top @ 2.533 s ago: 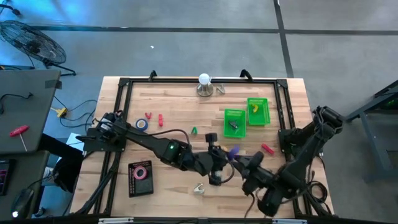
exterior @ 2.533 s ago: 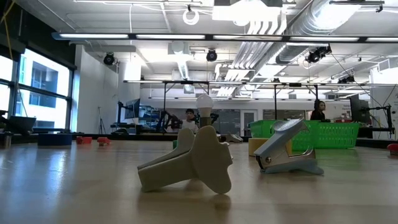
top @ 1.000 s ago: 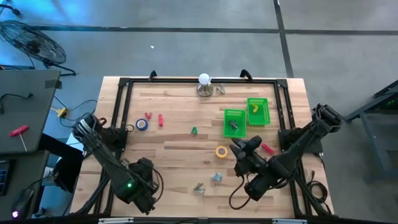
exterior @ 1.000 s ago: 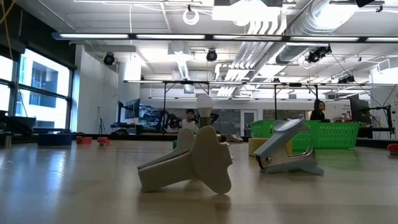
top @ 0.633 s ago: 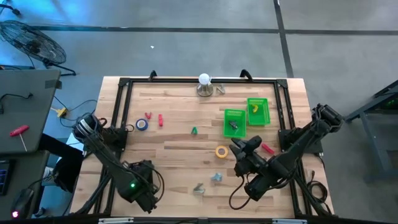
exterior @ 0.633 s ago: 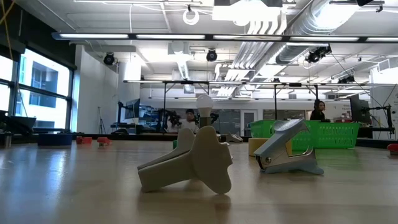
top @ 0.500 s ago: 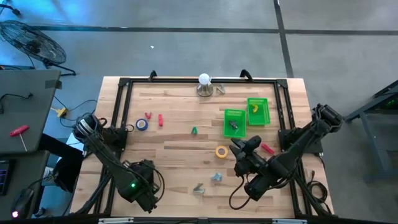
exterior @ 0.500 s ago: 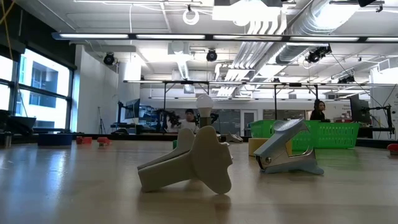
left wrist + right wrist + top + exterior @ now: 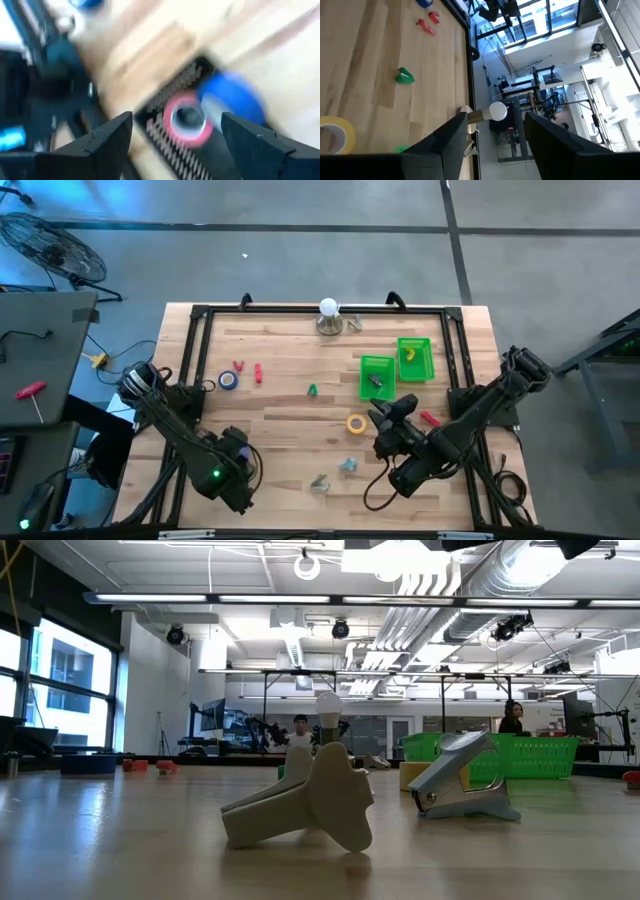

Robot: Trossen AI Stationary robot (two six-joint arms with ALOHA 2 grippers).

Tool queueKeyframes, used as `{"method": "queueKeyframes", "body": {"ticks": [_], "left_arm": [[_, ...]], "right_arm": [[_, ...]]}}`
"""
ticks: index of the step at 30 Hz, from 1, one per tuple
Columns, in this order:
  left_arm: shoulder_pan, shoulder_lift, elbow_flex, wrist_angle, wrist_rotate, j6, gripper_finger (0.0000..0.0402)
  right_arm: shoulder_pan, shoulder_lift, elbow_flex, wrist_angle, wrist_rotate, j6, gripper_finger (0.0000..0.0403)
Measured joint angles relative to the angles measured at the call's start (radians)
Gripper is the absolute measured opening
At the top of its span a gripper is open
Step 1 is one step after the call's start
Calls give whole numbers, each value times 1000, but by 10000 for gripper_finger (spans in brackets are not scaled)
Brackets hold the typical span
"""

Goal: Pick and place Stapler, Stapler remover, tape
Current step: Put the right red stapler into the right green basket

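Note:
My left gripper (image 9: pixel 238 470) hovers open near the table's front left, over a black tray (image 9: pixel 172 92). On the tray lie a pink tape roll (image 9: pixel 186 120) and a blue-purple roll (image 9: pixel 232 97), both blurred. My right gripper (image 9: pixel 385 430) stands open with nothing between its fingers, just right of the yellow tape (image 9: pixel 356 423), which lies flat on the wood. The silver stapler remover (image 9: pixel 347 465) (image 9: pixel 465 780) rests on the table near the front. A dark object, perhaps the stapler (image 9: pixel 375 381), lies in the nearer green bin (image 9: pixel 377 363). Another blue tape roll (image 9: pixel 228 380) lies far left.
A beige plastic piece (image 9: pixel 320 483) lies beside the stapler remover. A second green bin (image 9: pixel 414 345) holds something yellow. Small red pieces (image 9: pixel 258 372), a green piece (image 9: pixel 312 390), a red item (image 9: pixel 430 419) and a bulb on a stand (image 9: pixel 329 308) are scattered about. A black frame rims the table.
My left arm has swung left and down from near the table's middle to over the black tray. My right gripper has edged a little toward the far edge, near the yellow tape. The blue-purple roll has moved from the table's middle to the black tray.

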Motion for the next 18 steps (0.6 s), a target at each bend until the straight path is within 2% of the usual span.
{"method": "queueKeyframes", "body": {"ticks": [3, 6, 13, 18], "left_arm": [[45, -17, 18, -6, -133, 12, 291], [109, -45, 18, -6, -219, 26, 291], [342, -109, 18, -5, -252, 132, 291], [571, -113, 18, -2, -221, 384, 291]], "right_arm": [[-19, 0, 0, 0, -6, 0, 188], [-35, 0, 0, 0, -19, 11, 188], [-63, 0, 0, 0, -88, 26, 184], [-73, 0, 0, -1, -102, 27, 181]]}}
